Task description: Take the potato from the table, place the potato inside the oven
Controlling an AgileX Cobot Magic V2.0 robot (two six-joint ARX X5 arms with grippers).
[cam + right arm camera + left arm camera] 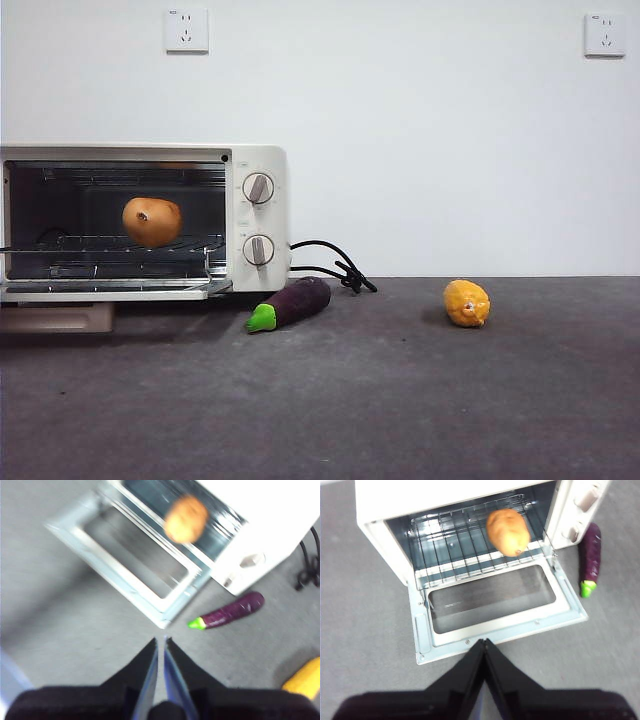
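Dark grey mottled table (420, 400), spanning the whole foreground. On it, at the left of the front view, the cream-white oven (262, 160) with its glass door (490, 597) folded down flat and the cavity exposed; two round knobs (258, 188) sit one above the other on the control panel, and a black cord (335, 265) loops out beside the panel onto the table. Inside the cavity, a wire rack (100, 243) carries the potato (152, 221), orange-tan and oval, resting on the rack toward the knob side, small dark dimple facing the front camera. Left gripper (484, 642), above the table in front of the lowered door, jaws pressed together with nothing between them, well apart from the potato. Right gripper (161, 641), likewise above bare table near the corner of the door, jaws nearly together and holding nothing; this view is blurred. Purple eggplant (292, 303) with green cap, lying on the table just in front of the oven's knob end. Yellow lemon-like fruit (467, 303), further along the table, well apart from the eggplant
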